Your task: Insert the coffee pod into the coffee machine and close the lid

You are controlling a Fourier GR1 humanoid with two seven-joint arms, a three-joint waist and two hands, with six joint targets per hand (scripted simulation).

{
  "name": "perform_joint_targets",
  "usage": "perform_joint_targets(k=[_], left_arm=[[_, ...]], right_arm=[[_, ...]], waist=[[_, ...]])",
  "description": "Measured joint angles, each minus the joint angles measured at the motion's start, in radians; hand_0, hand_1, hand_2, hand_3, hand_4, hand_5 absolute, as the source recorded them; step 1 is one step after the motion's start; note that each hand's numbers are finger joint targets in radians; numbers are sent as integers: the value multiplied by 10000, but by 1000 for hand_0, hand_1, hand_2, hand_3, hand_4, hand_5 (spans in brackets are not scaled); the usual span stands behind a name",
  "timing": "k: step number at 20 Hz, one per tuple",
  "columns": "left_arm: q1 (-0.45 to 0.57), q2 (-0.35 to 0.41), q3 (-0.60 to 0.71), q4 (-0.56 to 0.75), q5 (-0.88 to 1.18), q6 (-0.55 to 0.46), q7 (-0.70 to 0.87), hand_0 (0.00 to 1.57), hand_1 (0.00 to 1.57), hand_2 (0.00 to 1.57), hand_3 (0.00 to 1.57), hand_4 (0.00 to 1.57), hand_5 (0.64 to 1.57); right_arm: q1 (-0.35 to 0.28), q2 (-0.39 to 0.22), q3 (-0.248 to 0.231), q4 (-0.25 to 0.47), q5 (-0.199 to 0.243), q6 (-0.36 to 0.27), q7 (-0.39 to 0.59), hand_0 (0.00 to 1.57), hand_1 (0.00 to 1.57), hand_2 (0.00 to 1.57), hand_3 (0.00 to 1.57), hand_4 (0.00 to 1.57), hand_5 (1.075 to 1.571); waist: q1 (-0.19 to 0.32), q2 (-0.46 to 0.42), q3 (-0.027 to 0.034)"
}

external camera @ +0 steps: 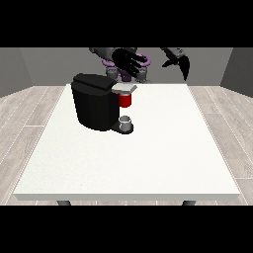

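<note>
While the near half of the white surface (148, 163) lay bare, the things stood toward its far left part. Nearest of these was a small grey thing (126, 121) on the machine's base plate, at the foot of the black machine (94, 101); whether it was the pod could not be told. Straight above it hung a red thing at the machine (125, 100), under a pale lid part (124, 88) that jutted from the machine's top toward the view's right.

Farther back, above the far edge of the surface, came the two robot hands. The robot hand at the view's left (129, 60) hovered over and just behind the machine's top, its dark fingers spread wide and holding nothing. It was well above the grey thing, with the red thing and the lid part between them, and touched none of them. The robot hand at the view's right (180, 62) hung well apart from the machine, near the far right of the surface, its fingers pointing downward and curved, also holding nothing. Behind both, the robot's torso (126, 71) showed small at the far edge.
</note>
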Motion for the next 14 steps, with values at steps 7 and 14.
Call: perform_joint_targets(k=[7, 14], left_arm=[[-126, 132, 1, -146, 191, -182, -177, 0, 0, 0, 0, 429, 1571], [-565, 479, 263, 35, 498, -436, -343, 0, 0, 0, 0, 365, 1571]], right_arm=[[-1242, -144, 13, 519, 500, -138, 38, 0, 0, 0, 0, 96, 1571], [-2432, -84, 66, 990, 882, -228, 256, 0, 0, 0, 0, 0, 1571]], waist=[[449, 367, -8], [745, 828, -13]])
